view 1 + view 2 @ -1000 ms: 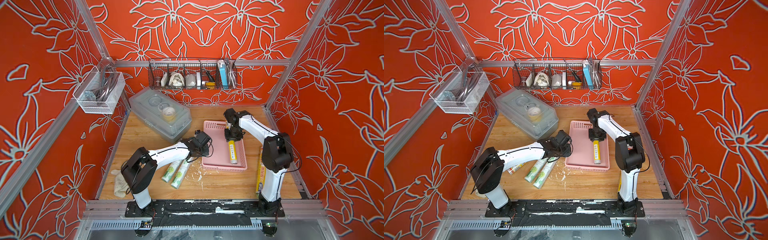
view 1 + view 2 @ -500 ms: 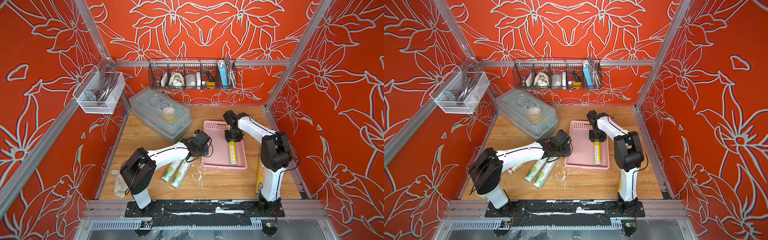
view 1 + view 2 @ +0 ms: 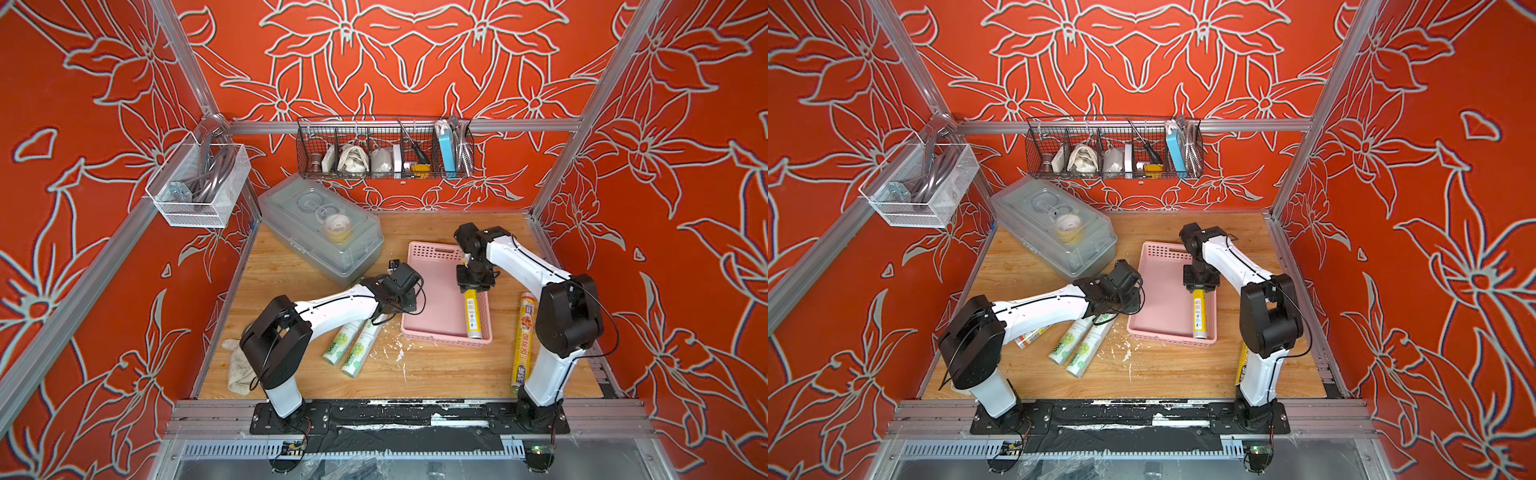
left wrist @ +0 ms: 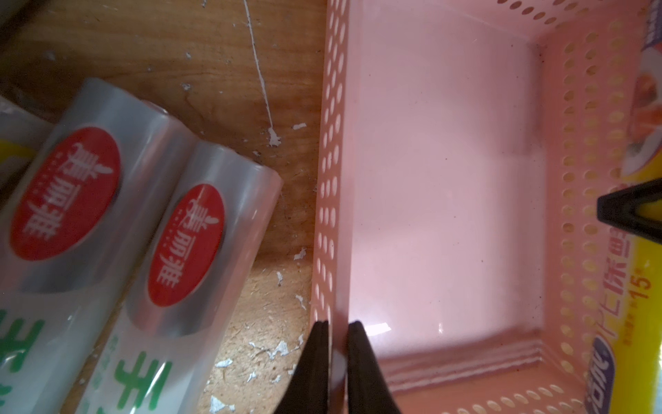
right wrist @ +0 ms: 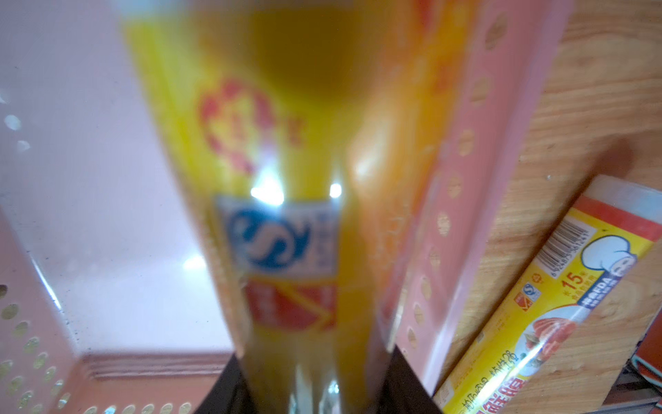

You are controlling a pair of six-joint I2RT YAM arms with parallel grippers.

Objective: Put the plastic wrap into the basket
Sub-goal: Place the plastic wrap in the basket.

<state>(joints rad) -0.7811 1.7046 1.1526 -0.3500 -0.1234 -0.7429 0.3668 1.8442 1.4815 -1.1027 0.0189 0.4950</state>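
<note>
Left claw slightly open over basket side wall. Right claw clamped on yellow roll, badly blurred, lying inside basket. White-green rolls on table, upper ends hidden under left arm.

The right gripper and its clamped yellow cylindrical roll of plastic wrap are now shifted slightly toward the near end of the pink perforated plastic basket.
</note>
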